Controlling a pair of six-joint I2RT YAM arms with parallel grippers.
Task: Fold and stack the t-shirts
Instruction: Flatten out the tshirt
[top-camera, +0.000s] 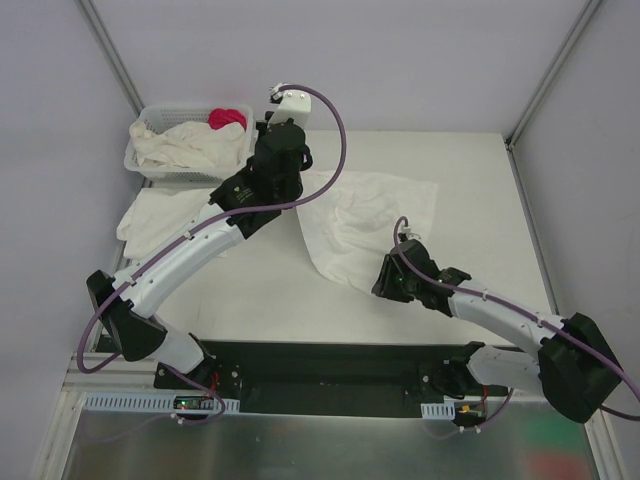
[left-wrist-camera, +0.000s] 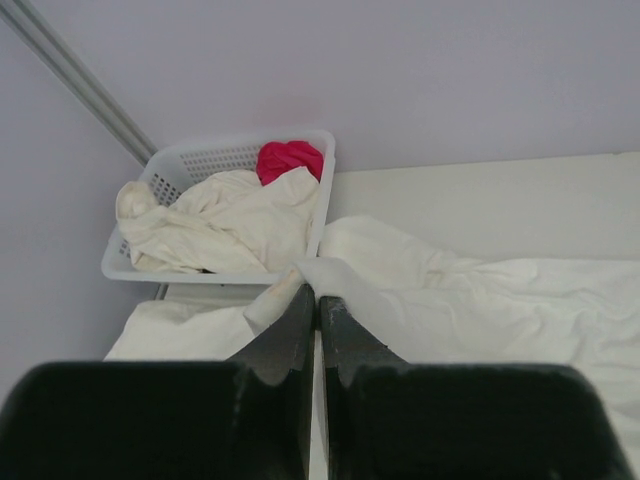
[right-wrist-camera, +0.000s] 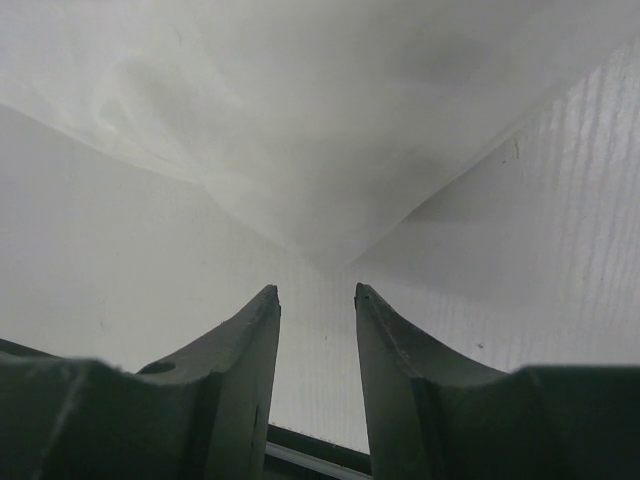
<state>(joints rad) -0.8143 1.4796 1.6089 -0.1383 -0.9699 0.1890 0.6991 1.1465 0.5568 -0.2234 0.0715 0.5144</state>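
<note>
The left gripper (left-wrist-camera: 318, 298) is pinched together on a raised edge of the spread t-shirt (left-wrist-camera: 480, 300), which lies mid-table beside the basket (left-wrist-camera: 190, 165); the right gripper (right-wrist-camera: 317, 292) stands apart, empty, just short of the shirt's near corner; thin limp cotton could slip that pinch or drag crooked; the cloth is soft, creased and cream on a smooth table (right-wrist-camera: 560, 240).

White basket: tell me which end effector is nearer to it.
Left. The left end effector pinches the spread t-shirt right beside the basket; the right end effector sits open at that shirt's near corner, farther off.
</note>
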